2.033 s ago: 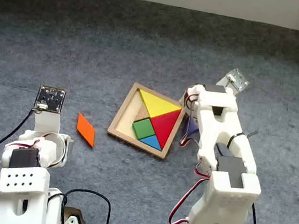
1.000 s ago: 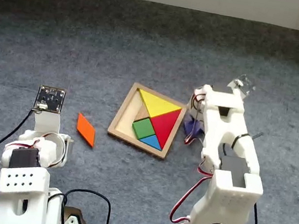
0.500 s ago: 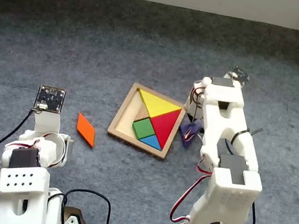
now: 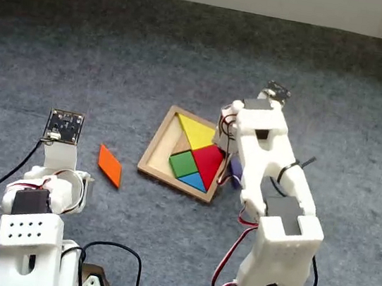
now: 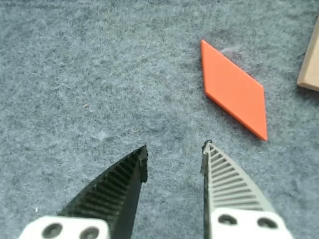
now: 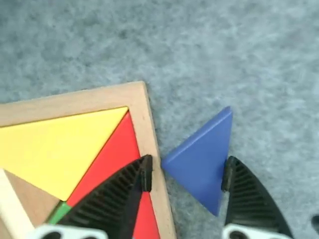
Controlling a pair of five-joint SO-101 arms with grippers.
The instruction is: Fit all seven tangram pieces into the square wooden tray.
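Lying on the carpet just beside the wooden tray (image 6: 149, 114) - next to the rim that borders the red triangle (image 6: 114, 159) - is the blue triangle (image 6: 202, 159). The right gripper (image 6: 185, 172) straddles it with jaws spread, one tip over the tray's rim and the other at the triangle's far edge. The orange parallelogram (image 5: 233, 89) lies off the tray's opposite side, near the left gripper (image 5: 174, 152), whose jaws are parted above bare carpet.
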